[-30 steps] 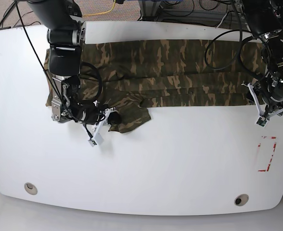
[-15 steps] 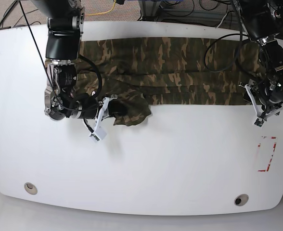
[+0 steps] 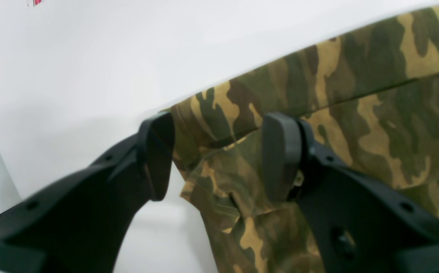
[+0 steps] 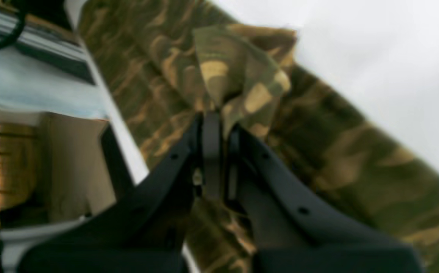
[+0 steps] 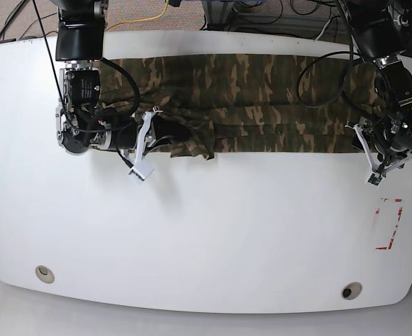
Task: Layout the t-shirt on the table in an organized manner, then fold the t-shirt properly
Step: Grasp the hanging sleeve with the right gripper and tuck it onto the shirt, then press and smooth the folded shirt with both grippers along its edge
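The camouflage t-shirt (image 5: 262, 98) lies as a long band along the far side of the white table (image 5: 227, 238). My right gripper (image 5: 160, 133) is shut on a flap of the t-shirt (image 4: 238, 76), and the pinched cloth bunches up above its fingertips (image 4: 215, 125). That flap sits folded over the band's front edge near the left end. My left gripper (image 5: 368, 143) is at the band's right front corner. It is open, its fingers (image 3: 158, 155) standing either side of the t-shirt corner (image 3: 219, 178), which lies on the table (image 3: 90, 68).
A red tape outline (image 5: 389, 224) marks the table's right front area. Two grommet holes (image 5: 45, 273) (image 5: 351, 290) sit near the front edge. Cables and equipment crowd the floor beyond the far edge.
My right gripper has carried the sleeve flap away from the front, up onto the shirt band. The left gripper has stayed almost in place at the shirt's right corner.
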